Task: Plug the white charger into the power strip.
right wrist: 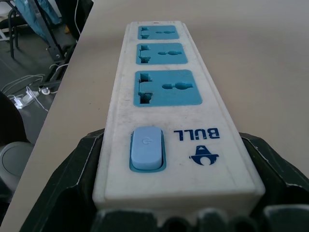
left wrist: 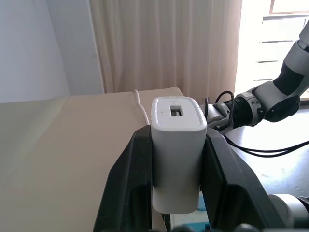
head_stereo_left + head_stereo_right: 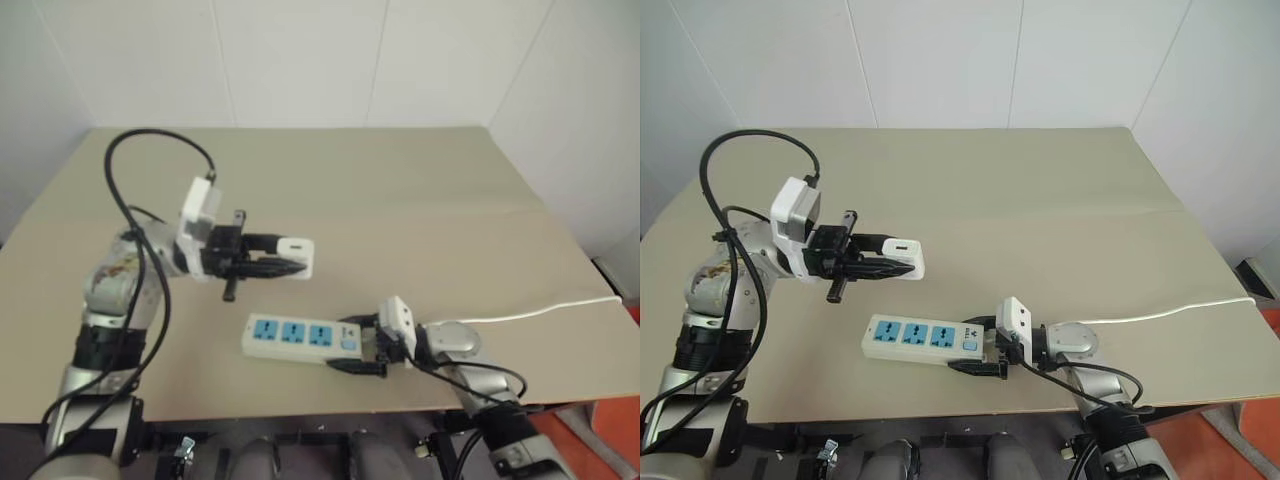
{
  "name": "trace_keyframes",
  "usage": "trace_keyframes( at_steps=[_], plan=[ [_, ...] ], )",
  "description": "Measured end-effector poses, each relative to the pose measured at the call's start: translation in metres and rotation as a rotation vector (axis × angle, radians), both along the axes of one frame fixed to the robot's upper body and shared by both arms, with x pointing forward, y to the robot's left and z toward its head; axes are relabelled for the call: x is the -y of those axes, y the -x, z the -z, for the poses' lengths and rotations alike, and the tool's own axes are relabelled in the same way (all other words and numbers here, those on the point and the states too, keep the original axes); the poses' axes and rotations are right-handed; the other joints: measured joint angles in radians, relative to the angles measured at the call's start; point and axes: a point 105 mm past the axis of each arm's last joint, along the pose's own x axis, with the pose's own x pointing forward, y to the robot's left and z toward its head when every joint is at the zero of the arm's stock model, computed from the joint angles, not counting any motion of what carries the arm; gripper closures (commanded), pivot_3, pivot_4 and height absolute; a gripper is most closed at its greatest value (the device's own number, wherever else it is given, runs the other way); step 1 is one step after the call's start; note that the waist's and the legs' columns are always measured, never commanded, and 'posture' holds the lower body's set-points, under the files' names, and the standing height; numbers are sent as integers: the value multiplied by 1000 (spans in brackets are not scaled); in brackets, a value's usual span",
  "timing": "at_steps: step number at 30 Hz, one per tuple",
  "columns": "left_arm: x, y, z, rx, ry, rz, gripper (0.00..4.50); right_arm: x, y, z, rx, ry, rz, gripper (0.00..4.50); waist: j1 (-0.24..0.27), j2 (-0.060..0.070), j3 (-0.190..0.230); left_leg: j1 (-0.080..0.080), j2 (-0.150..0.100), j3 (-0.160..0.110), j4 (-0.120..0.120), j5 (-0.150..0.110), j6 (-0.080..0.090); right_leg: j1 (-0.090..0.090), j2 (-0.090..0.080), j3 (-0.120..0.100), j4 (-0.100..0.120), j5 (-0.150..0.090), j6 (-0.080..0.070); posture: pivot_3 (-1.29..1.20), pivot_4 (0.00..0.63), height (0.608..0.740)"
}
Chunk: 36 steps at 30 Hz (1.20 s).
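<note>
The left end effector (image 3: 888, 259) pinches the white charger (image 3: 902, 258) above the desk (image 3: 1060, 230); the right end effector (image 3: 990, 355) clamps the power strip (image 3: 925, 338) by its switch end; aligning and inserting remain.

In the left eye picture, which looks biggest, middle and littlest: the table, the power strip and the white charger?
1. The table, biggest by far.
2. The power strip, lying on the table.
3. The white charger, smallest, about as wide as one socket; held higher, slightly nearer the camera, yet it looks littlest.
</note>
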Motion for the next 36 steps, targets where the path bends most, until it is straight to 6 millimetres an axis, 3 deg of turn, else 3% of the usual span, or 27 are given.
trace_keyframes(
  at_steps=[9, 15, 28, 36],
  plan=[
    [3, 8, 13, -31, -24, 47, 3515, -1, 1, 4, 13, 30, -20, 1051, 0, 0, 0, 8, 0, 0, 0, -1, 2, 10, 0, 0, -3, 0, 0, 0, 150, 740],
    [7, 7, 12, -27, -12, 42, 3515, -5, 0, 8, 105, 72, -59, 1051, -8, 0, 0, 12, 1, 0, 0, -1, 2, 13, 1, 0, -3, 0, 0, 0, 150, 740],
    [9, 11, 12, -21, -9, 40, 3515, -7, -5, 10, 96, 89, -82, 1051, -16, 0, 0, 13, 1, 0, 0, -1, 2, 14, 1, 1, -3, -1, 2, 0, 150, 740],
    [7, 15, 34, -86, -25, 30, 3515, -7, -6, 10, 93, 90, -83, 1051, -14, 0, 0, 14, 1, 0, 0, -1, 2, 14, 1, 1, -3, -1, 3, 0, 150, 740]
  ],
)
